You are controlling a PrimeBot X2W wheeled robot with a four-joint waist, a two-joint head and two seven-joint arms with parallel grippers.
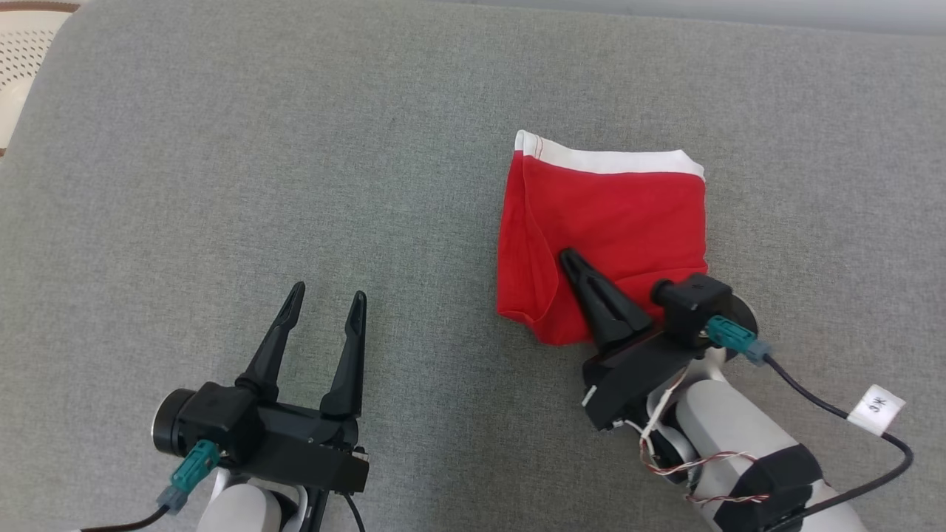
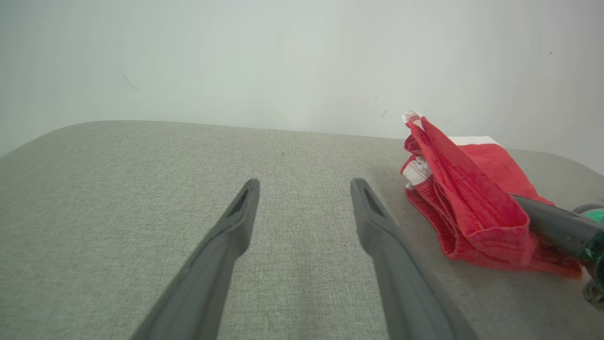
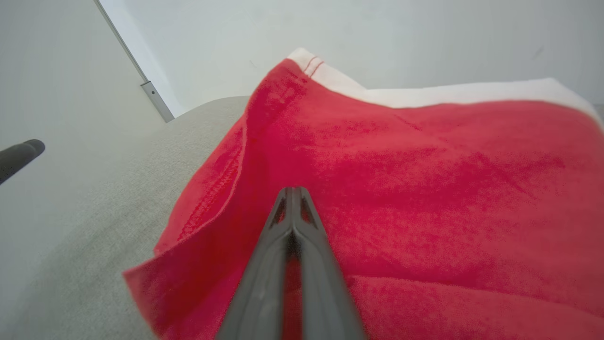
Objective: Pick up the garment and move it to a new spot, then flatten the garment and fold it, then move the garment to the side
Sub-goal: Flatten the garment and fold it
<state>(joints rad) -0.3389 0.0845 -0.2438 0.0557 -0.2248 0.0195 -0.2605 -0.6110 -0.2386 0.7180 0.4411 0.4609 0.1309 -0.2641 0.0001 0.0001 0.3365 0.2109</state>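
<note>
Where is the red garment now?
In the head view the red garment lies on the grey surface, right of centre, under the shut right gripper; the open left gripper stands apart, lower left.

The garment [image 1: 621, 222] is bright red, with a white band [image 1: 613, 160] along 1 edge crossed by 2 thin red stitch lines. The bench [image 1: 295, 162] is mottled grey weave. The left gripper [image 1: 327, 297] and right gripper [image 1: 569, 257] are black, each with a teal plug [image 1: 194, 464].
</note>
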